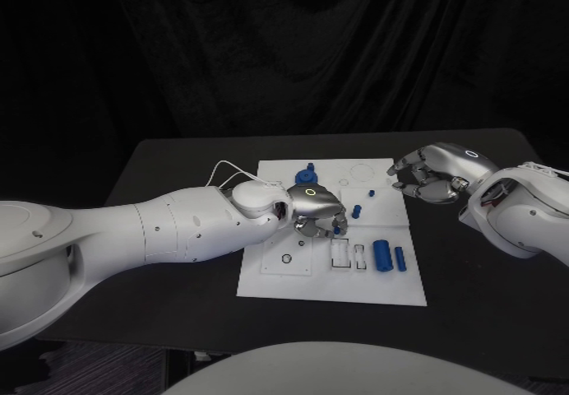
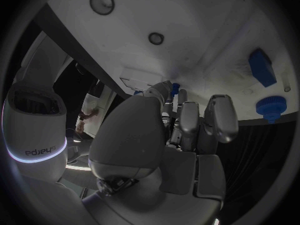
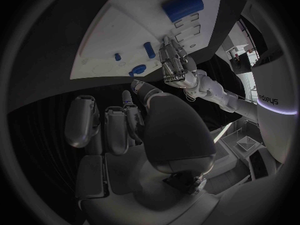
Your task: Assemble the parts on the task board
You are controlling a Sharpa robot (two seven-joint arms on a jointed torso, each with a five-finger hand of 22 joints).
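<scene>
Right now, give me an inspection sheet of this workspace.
Surface: black table, white task board in the middle.
Job's things: large blue cylinder and slim blue piece lying on the board; blue knobbed part at the far edge; small blue pegs.
Clutter: nothing seen.
Hands: left hand over the board, a small blue piece at its fingertips; right hand curled, beside the board's far corner, holding nothing.
Cables: white cable at the left wrist.
Surroundings: dark curtain.

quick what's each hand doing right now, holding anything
Left hand: fingers down over the task board, not yet pinching the small blue part at its fingertips.
Right hand: fingers curled in, holding nothing, beside the board's far right corner.
</scene>
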